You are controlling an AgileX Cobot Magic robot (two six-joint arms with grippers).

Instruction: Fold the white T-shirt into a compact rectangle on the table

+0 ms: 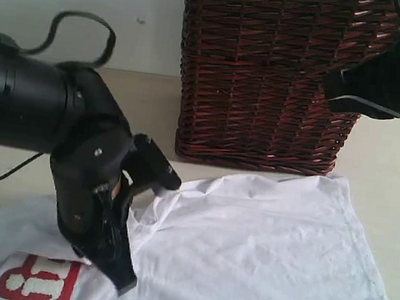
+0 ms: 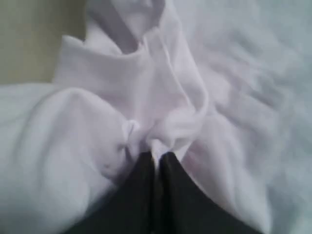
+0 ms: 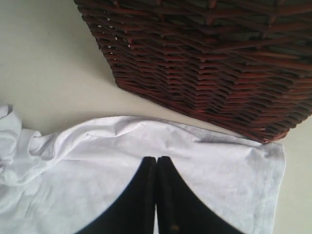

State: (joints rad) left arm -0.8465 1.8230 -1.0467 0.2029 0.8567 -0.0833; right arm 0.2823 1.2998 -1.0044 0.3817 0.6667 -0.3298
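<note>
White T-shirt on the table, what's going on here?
A two-arm robot is folding the white T-shirt on the table. The left arm has its jaws shut on a bunched pinch of fabric next to the red lettering. The right arm is raised in front of the wicker basket, jaws shut and holding nothing. The shirt lies mostly spread out and wrinkled, with no neat fold visible yet.

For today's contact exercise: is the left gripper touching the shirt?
Touching. The left wrist view shows the left gripper with its fingertips closed on a bunched fold of the shirt.
</note>
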